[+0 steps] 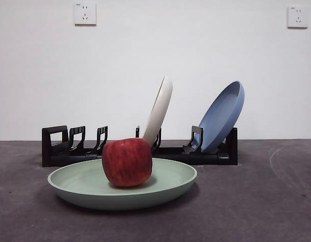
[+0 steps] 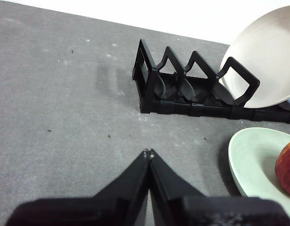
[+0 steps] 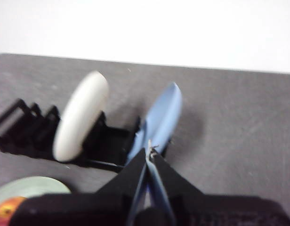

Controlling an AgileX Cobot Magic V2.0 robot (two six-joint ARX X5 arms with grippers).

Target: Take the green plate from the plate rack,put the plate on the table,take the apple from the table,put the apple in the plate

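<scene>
The pale mint-green plate (image 1: 69,184) lies flat on the dark grey table (image 1: 256,201), in front of the black plate rack (image 1: 59,146). The red apple (image 1: 126,161) sits inside the plate, near its middle. No arm shows in the front view. In the left wrist view my left gripper (image 2: 148,153) is shut and empty above bare table. The rack's handle end (image 2: 147,75), the plate's edge (image 2: 248,160) and the apple (image 2: 288,165) lie beyond it. My right gripper (image 3: 149,151) is shut, well back from the rack (image 3: 22,127). That blurred view shows the green plate (image 3: 27,186) and apple (image 3: 6,209) at a corner.
A cream-white plate (image 1: 159,108) and a blue plate (image 1: 223,116) lean in the rack's slots behind the green plate. They also show in the right wrist view, cream (image 3: 81,115) and blue (image 3: 164,113). A white wall with two sockets stands behind the table.
</scene>
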